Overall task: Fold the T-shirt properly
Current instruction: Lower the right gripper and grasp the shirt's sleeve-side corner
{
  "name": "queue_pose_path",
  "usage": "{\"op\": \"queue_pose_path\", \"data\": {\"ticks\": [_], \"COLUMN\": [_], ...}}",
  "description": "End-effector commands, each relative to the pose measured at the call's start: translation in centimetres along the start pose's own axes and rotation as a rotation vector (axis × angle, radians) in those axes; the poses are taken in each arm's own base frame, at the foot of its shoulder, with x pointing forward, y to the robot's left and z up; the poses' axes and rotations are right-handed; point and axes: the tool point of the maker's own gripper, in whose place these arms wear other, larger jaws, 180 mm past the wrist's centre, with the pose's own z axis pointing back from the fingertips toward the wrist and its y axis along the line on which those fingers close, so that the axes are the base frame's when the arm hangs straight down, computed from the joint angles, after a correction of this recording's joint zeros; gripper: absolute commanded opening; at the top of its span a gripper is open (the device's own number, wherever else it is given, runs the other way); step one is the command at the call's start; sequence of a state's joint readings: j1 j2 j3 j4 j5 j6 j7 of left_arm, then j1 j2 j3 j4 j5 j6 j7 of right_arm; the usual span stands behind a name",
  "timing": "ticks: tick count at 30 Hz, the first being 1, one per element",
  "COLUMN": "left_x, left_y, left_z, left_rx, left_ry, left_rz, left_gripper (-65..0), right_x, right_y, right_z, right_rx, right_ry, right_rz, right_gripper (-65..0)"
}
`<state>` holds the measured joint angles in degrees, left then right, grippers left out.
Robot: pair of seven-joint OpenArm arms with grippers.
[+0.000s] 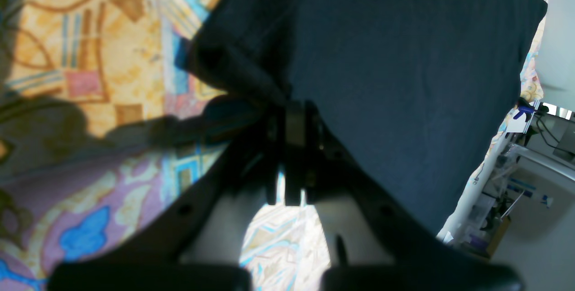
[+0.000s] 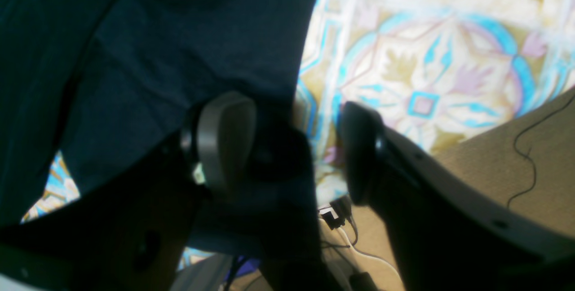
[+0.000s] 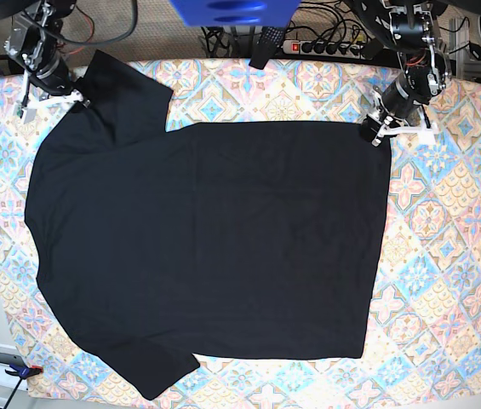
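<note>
Base view: I see the T-shirt spread flat on the patterned tablecloth.
Left gripper: clamped on the shirt's hem corner.
Right gripper: fingers apart at the shoulder, gripping nothing.

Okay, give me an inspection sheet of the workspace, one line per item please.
Surface: table under a patterned cloth.
Job's things: black T-shirt spread flat, not yet folded; one sleeve points to the far edge, the other to the near edge.
Clutter: nothing seen on the cloth.
Grippers: left gripper shut on the T-shirt's far hem corner; right gripper at the far shoulder, open, both fingers above the fabric.
Cables: a power strip and loose cables behind the far edge.
Surroundings: a blue object beyond the far edge; clamps at the table's corners.
</note>
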<state>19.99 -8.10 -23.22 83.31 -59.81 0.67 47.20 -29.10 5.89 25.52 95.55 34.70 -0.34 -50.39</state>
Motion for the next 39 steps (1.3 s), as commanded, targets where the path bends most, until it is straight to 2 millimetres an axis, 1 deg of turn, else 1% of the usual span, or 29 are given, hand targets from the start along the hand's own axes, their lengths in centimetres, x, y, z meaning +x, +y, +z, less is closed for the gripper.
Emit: {"op": "queue_pose_path", "data": {"ticks": [1,3,6,11,14,15,18,24,26,28,29,30,31,32,34,37,39], "left_x": [0.6,0.6,0.5,0.5,0.5,0.5,0.5,0.5,0.4,0.2,0.3,0.8,1.0,1.1,1.1,1.2,1.0], "left_y": [-0.6,-0.6,-0.5,-0.5,-0.5,-0.5,-0.5,-0.5,-0.4,-0.1,-0.1,0.1,0.2,0.3,1.1,1.6,2.7], "left_z": [0.2,0.2,0.2,0.2,0.2,0.2,0.2,0.2,0.2,0.4,0.4,0.6,0.7,0.7,1.2,1.6,2.3], "left_rx": [-0.019,-0.019,-0.017,-0.017,-0.017,-0.017,-0.017,-0.018,-0.016,-0.009,-0.008,-0.003,0.002,0.005,0.022,0.033,0.062], "left_ry": [-0.012,-0.012,-0.009,-0.009,-0.009,-0.009,-0.009,-0.009,-0.008,-0.005,-0.005,-0.010,-0.012,-0.012,-0.007,-0.006,0.003], "left_rz": [-0.012,-0.012,-0.012,-0.012,-0.012,-0.012,-0.012,-0.011,-0.009,-0.011,-0.012,-0.025,-0.032,-0.034,-0.039,-0.049,-0.062], "left_gripper": [-65.0,-65.0,-65.0,-65.0,-65.0,-65.0,-65.0,-65.0,-65.0,-65.0,-65.0,-65.0,-65.0,-65.0,-65.0,-65.0,-65.0], "right_x": [0.8,0.6,-0.6,-1.9,-0.5,-0.4,-0.6,-2.0,-2.3,-2.5,-2.5,-2.4,-2.4,-2.6,-3.6,-3.5,-3.2], "right_y": [0.1,0.2,0.8,0.7,1.9,2.0,2.2,4.9,5.4,5.4,5.4,5.4,5.3,5.0,4.1,2.5,1.4], "right_z": [0.3,0.2,-0.4,-1.1,-1.7,-1.8,-1.9,-2.3,-2.4,-2.4,-2.4,-2.3,-2.3,-2.2,-1.7,-0.4,0.7], "right_rx": [0.007,0.009,0.022,0.021,0.045,0.048,0.051,0.109,0.119,0.120,0.120,0.120,0.118,0.112,0.095,0.065,0.041], "right_ry": [-0.027,-0.023,0.014,0.051,0.026,0.026,0.032,0.071,0.080,0.083,0.083,0.081,0.082,0.087,0.106,0.087,0.069], "right_rz": [0.004,0.003,0.014,0.009,0.004,0.003,0.002,0.058,0.068,0.070,0.070,0.069,0.068,0.071,0.076,0.078,0.080], "right_gripper": [-31.0,-31.0,-30.9,-30.9,-30.9,-30.9,-30.9,-32.0,-36.9,-46.0,-52.3,-58.3,-62.9,-65.0,-65.0,-65.0,-65.0]}}
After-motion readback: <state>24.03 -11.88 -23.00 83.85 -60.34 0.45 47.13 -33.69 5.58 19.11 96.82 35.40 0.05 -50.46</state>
